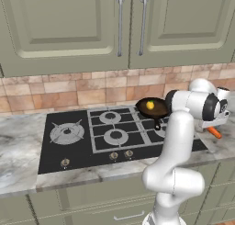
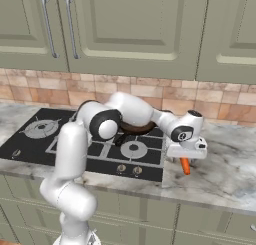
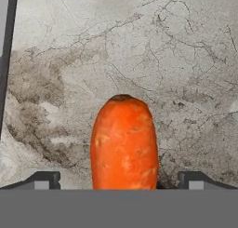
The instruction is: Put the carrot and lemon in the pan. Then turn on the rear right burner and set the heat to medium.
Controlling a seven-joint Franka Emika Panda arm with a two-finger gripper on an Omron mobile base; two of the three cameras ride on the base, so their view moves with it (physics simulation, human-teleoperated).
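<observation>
The orange carrot (image 3: 124, 143) lies on the marble counter right of the stove, and its end pokes out under the hand (image 1: 214, 132) (image 2: 185, 165). My gripper (image 3: 121, 179) hangs just above it and is open, with one fingertip (image 3: 44, 179) on each side of the carrot and not touching it. From the right, the gripper (image 2: 186, 158) points down at the counter. The yellow lemon (image 1: 150, 104) rests inside the dark pan (image 1: 156, 110). The pan sits at the stove's rear right and hides the rear right burner beneath it. My arm covers part of the pan (image 2: 137, 127).
The black stove (image 1: 92, 146) has a large star-grate burner (image 1: 67, 133) at its left and small rings (image 1: 115, 137) in the middle. Knobs (image 1: 113, 155) line its front edge. A brick backsplash and cabinets rise behind it. Bare marble counter (image 2: 230, 174) extends right of the carrot.
</observation>
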